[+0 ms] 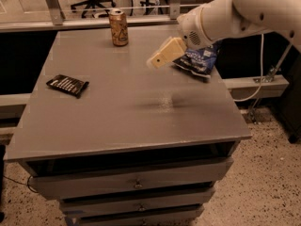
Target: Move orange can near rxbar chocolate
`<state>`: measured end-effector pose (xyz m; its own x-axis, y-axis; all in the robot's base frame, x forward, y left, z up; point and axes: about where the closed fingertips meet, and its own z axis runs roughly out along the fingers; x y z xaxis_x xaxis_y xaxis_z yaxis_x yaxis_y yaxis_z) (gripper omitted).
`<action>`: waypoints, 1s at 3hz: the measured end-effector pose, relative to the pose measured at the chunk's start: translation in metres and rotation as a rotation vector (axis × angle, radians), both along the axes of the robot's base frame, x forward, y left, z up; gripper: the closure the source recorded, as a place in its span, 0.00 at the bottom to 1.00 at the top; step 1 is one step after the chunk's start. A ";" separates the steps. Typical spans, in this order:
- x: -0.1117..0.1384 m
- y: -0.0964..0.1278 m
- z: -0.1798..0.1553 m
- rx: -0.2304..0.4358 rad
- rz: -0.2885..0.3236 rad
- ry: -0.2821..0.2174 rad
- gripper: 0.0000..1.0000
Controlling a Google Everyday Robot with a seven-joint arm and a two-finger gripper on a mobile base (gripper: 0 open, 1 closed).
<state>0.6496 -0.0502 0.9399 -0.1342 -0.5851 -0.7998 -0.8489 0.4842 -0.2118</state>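
The orange can stands upright near the far edge of the tabletop, a little left of that edge's middle, and nothing touches it. The grey table is the largest thing here, with drawers stacked below its near edge. The robot's white arm reaches in from beyond the right edge, passing over the far right corner. Below it the blue chip bag lies crinkled by the right edge, towards that same corner. The gripper hangs above the tabletop just left of the bag, slanting down and to the left, and it is well apart from the can. Whether it is released or clenched I cannot tell. The rxbar chocolate lies flat near the left edge, about midway along it and slightly askew to the edge. It is well apart from both the can and the gripper.
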 end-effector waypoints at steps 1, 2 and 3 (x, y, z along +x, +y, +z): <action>0.060 0.038 -0.007 0.151 -0.036 -0.051 0.00; 0.118 0.072 -0.008 0.257 -0.061 -0.094 0.00; 0.167 0.107 -0.012 0.301 -0.059 -0.100 0.00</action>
